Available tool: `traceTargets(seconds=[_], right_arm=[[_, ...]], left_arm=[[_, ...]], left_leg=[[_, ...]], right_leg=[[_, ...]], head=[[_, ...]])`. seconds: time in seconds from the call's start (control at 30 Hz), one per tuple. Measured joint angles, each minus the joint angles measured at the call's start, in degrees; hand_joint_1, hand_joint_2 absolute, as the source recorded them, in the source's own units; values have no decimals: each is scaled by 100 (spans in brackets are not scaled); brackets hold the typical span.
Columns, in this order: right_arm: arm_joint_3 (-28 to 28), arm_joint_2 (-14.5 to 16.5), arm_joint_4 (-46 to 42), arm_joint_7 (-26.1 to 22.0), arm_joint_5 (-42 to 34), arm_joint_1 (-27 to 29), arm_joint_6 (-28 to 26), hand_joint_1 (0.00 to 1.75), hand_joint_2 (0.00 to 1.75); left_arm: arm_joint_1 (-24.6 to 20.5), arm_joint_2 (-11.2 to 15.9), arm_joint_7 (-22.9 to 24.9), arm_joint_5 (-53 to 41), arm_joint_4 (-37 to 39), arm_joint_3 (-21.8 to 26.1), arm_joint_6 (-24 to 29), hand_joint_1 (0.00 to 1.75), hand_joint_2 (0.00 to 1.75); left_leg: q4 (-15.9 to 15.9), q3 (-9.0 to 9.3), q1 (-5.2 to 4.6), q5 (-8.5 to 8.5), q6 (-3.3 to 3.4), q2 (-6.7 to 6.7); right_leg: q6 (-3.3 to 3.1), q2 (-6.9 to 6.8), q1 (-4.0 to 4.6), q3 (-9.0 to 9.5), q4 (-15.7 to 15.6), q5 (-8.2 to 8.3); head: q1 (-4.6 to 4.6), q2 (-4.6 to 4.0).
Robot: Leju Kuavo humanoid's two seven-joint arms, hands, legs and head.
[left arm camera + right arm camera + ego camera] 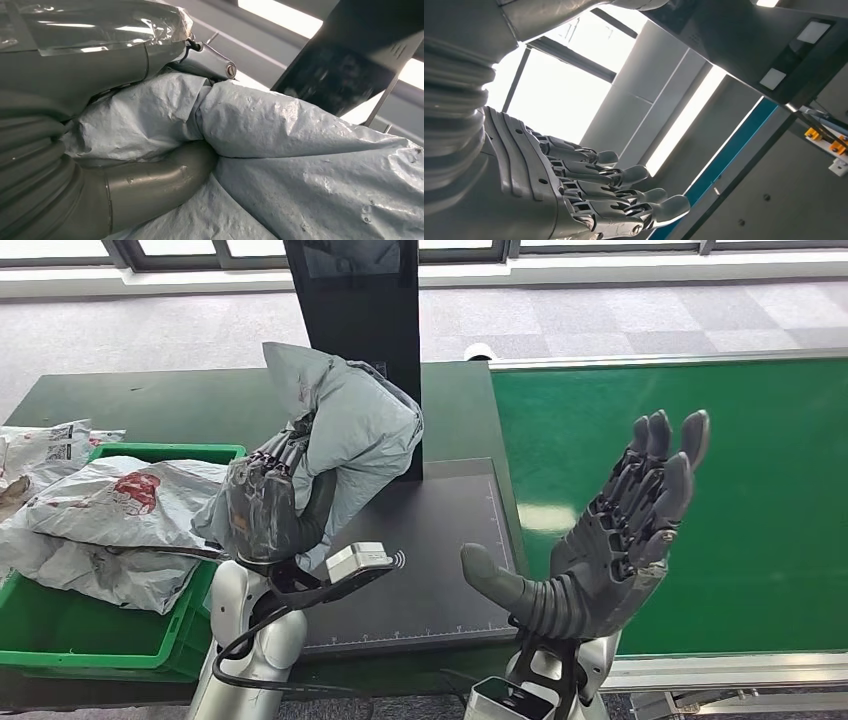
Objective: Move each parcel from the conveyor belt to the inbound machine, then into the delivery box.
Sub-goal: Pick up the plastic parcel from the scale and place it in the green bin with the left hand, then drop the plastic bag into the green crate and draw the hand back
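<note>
You are looking at a parcel-sorting station in a logistics test hall.

At 3 o'clock runs a green conveyor belt (700,490) with metal edging; at 12 stands a dark scanning column (360,300) over a ruled black weighing pad (440,550). At 9 o'clock a green crate (110,630) holds grey courier bags (120,500). Grey carpet tiles (620,320) and window frames lie beyond.
</note>
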Motion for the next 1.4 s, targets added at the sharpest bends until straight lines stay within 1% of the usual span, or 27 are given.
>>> traceTargets(seconds=[0.63, 0.7, 0.77, 0.83, 0.9, 1.03, 1.4], right_arm=[[0, 0, 73, -2, -48, -3, 0, 0, 175], [0, 0, 76, -2, -71, -2, 0, 0, 175], [-3, 0, 75, -2, -98, 1, 0, 0, 175], [-8, 0, 75, -2, -112, 2, 0, 0, 175], [-9, 0, 75, -2, -116, 2, 0, 0, 175], [-9, 0, 75, -2, -118, 2, 0, 0, 175], [-9, 0, 75, -2, -119, 2, 0, 0, 175]], left_arm=[[243, 56, 13, -37, -732, 11, -8, 175, 175], [277, 68, 178, -159, -978, 116, -8, 175, 175], [328, 78, 480, -408, -1272, 379, -8, 175, 175], [374, 79, 657, -534, -1483, 673, -8, 175, 175], [409, 79, 697, -566, -1621, 859, -8, 175, 175], [451, 79, 704, -586, -1794, 1015, -8, 175, 175], [482, 81, 705, -591, -1927, 1138, -8, 175, 175]], left_leg=[[0, -4, 0, -1, 1, 0], [0, -3, 0, -1, 0, 2], [0, 2, 0, -1, 0, 6], [0, 4, -1, -1, 0, 9], [0, 1, 0, 0, -2, 4], [0, -1, 4, 1, -3, 1], [1, 0, 3, 1, -3, 3]], right_leg=[[0, 0, 0, -3, 0, 0], [0, 2, 0, -4, 0, 0], [0, 7, 0, -6, 1, 0], [-1, 12, 2, -8, 1, 0], [-1, 7, 5, -8, 1, 0], [-1, 2, 4, -7, 1, 0], [-1, 3, 3, -8, 0, 0]], head=[[0, 0], [1, 0], [0, 0], [-1, 0], [-1, 0], [0, 0], [-1, 0]])
